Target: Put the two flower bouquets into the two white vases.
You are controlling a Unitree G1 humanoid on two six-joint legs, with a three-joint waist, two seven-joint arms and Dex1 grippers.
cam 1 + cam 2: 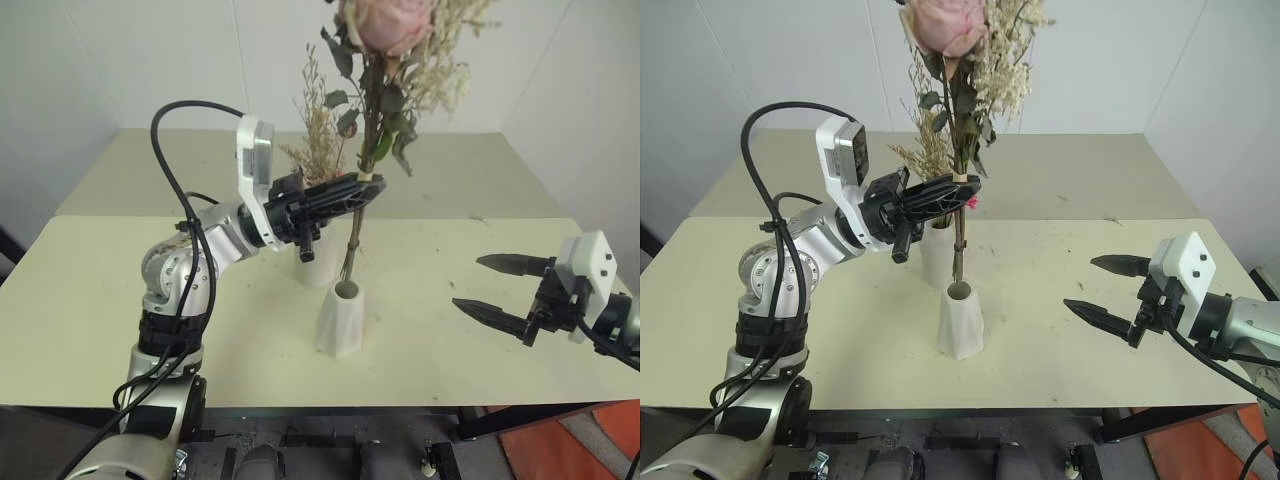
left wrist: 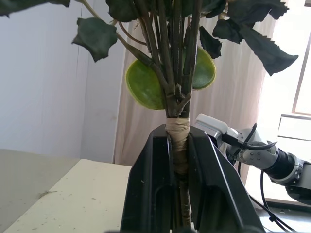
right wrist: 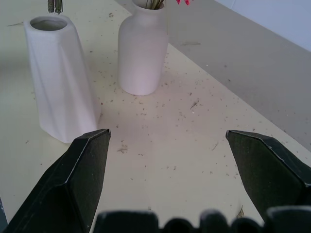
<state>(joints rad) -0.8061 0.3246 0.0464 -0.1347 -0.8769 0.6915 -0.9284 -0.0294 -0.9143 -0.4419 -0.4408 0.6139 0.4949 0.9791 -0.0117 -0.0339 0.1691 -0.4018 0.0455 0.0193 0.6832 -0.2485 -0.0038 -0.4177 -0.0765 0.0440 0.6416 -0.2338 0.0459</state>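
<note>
Tape binds the rose bouquet (image 2: 177, 131) stems where the left gripper (image 2: 177, 194) fingers clamp them, seen from its wrist; stem tips hang above the faceted vase (image 1: 342, 320). Right gripper (image 1: 500, 288) fingers spread wide over the speckled tabletop (image 3: 204, 126), near the rounded vase (image 3: 142, 48) holding the slim bouquet (image 1: 318, 135).

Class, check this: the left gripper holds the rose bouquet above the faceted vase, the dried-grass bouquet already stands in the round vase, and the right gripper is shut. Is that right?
One slip: the right gripper is open, its fingers wide apart, as the right wrist view shows. The rest stands: the left gripper holds the rose bouquet above the faceted vase, and the dried-grass bouquet stands in the round vase.
</note>
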